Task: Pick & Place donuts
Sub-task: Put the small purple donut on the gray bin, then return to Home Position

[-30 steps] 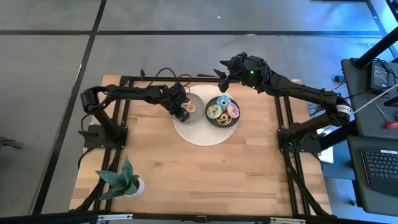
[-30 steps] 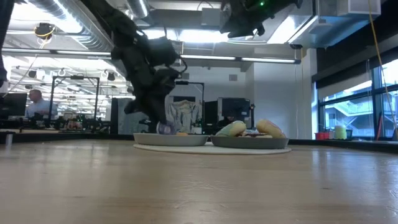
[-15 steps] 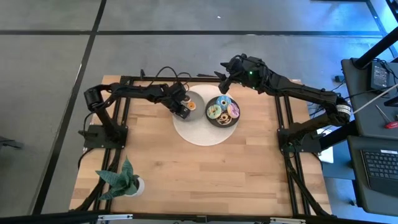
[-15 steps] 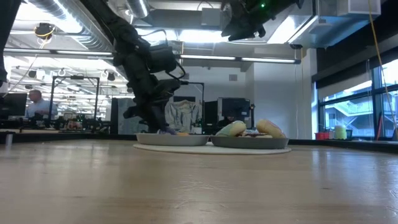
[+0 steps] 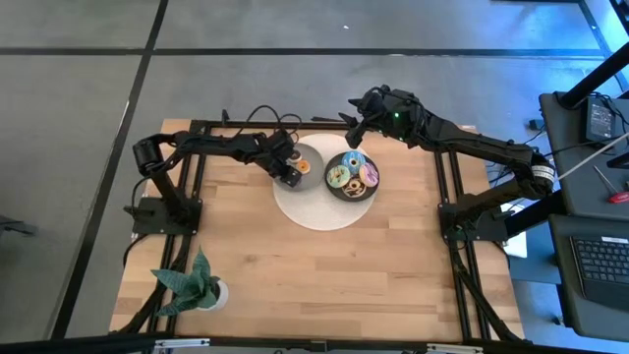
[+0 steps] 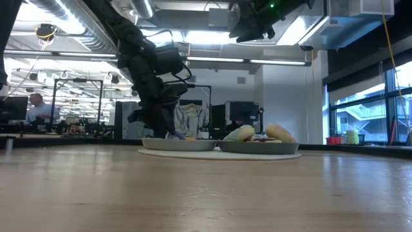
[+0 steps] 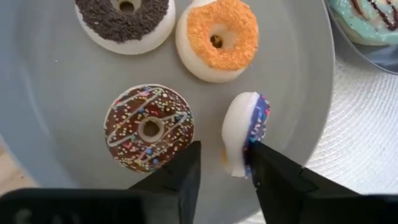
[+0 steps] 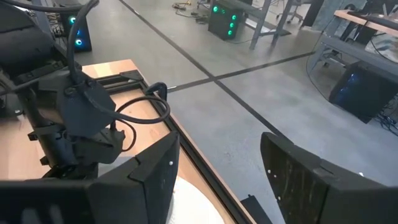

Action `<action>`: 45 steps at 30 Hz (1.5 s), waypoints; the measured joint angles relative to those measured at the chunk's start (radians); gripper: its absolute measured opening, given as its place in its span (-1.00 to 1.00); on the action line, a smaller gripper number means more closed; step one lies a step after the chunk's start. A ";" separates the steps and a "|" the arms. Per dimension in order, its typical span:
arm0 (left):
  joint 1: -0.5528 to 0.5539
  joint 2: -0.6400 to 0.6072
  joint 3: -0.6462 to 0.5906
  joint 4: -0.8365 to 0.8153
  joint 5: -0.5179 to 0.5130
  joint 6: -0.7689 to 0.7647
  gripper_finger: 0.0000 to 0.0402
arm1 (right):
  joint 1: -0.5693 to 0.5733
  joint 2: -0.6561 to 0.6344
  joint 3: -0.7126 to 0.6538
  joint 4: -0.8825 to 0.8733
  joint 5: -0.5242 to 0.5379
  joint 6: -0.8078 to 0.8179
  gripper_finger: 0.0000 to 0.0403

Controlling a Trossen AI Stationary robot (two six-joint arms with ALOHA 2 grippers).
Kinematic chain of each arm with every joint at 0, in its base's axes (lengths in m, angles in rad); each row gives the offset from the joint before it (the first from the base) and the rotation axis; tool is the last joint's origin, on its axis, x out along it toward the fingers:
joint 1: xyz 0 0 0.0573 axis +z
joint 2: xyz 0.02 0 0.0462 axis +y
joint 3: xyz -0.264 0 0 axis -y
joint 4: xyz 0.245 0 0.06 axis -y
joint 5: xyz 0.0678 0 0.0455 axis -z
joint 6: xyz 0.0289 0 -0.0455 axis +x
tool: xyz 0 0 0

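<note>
On the left grey plate point(image 7: 62, 93) lie a dark brown donut point(image 7: 124, 18), an orange donut point(image 7: 217, 37) and a brown sprinkled donut point(image 7: 148, 127), all flat. A blue-iced sprinkled donut point(image 7: 245, 134) stands on its edge on this plate, between the fingers of my left gripper point(image 7: 224, 177), which is open and points steeply down at the plate point(image 5: 300, 162). My right gripper point(image 5: 354, 123) hangs open high above the far side of the right plate point(image 5: 352, 177), which holds several donuts point(image 6: 270, 133). My left gripper comes from above, slanting. One fingertip point(image 7: 264, 162) lies at the iced face point(image 7: 256, 127) of the blue donut, which stands upright with its rim on the plate. Whether they touch, I cannot tell. The other fingertip point(image 7: 189, 165) stands apart from the donut's white underside.
Both plates sit side by side on a round white mat point(image 5: 324, 206) at the table's far middle. A green potted plant point(image 5: 192, 280) stands at the near left corner. Bare wood lies across the near half of the table point(image 5: 324, 285).
My left gripper has sunk a little toward the left plate and tipped slightly, bringing the blue donut down onto the plate.
</note>
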 joint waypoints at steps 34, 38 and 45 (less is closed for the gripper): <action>0.136 -0.483 -0.001 0.057 0.093 0.206 -0.12 | -0.064 -0.133 -0.035 -0.263 -0.540 -0.022 0.13; 0.136 -0.624 0.000 0.050 0.048 0.278 -0.12 | -0.093 -0.208 -0.148 -0.268 -0.583 0.050 0.13; 0.142 -0.799 -0.153 0.196 0.198 0.352 -0.10 | -0.073 -0.498 -0.491 0.021 -0.515 0.139 0.13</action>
